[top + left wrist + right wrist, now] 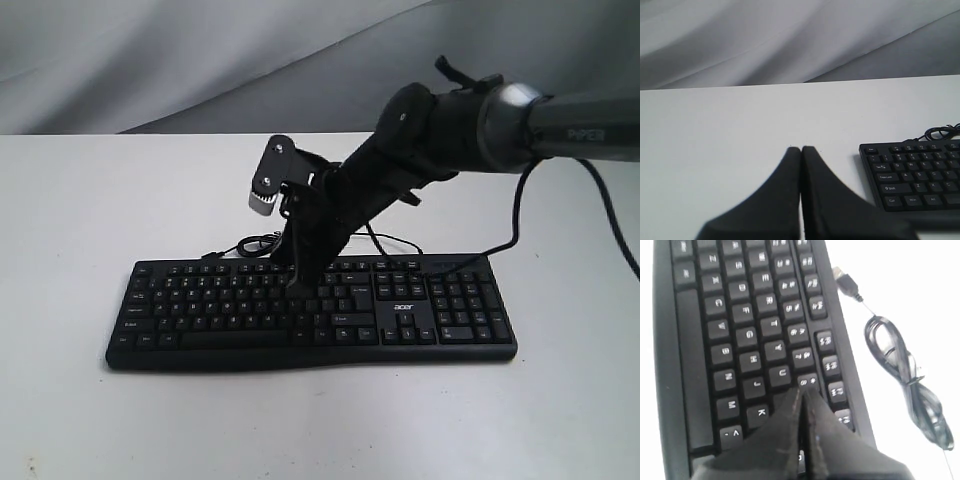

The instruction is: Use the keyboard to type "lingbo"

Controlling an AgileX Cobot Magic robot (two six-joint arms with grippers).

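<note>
The black keyboard (250, 310) lies flat on the white table, with its acer logo above the arrow keys. My right gripper (300, 285) reaches down from the right over the letter block. In the right wrist view this gripper (802, 390) is shut, and its tips are in the air over the key between U, K and 8, hiding that key's legend. There the keyboard (740, 330) fills the left side. My left gripper (801, 148) is shut and empty above bare table, well off the left end of the keyboard (915, 175). It does not show in the exterior view.
The keyboard's thin black cable (250, 245) lies coiled just behind the keyboard, also visible as the cable (900, 360) with its USB plug (845, 282). The white table (80, 250) extends on all sides, and grey cloth hangs behind it.
</note>
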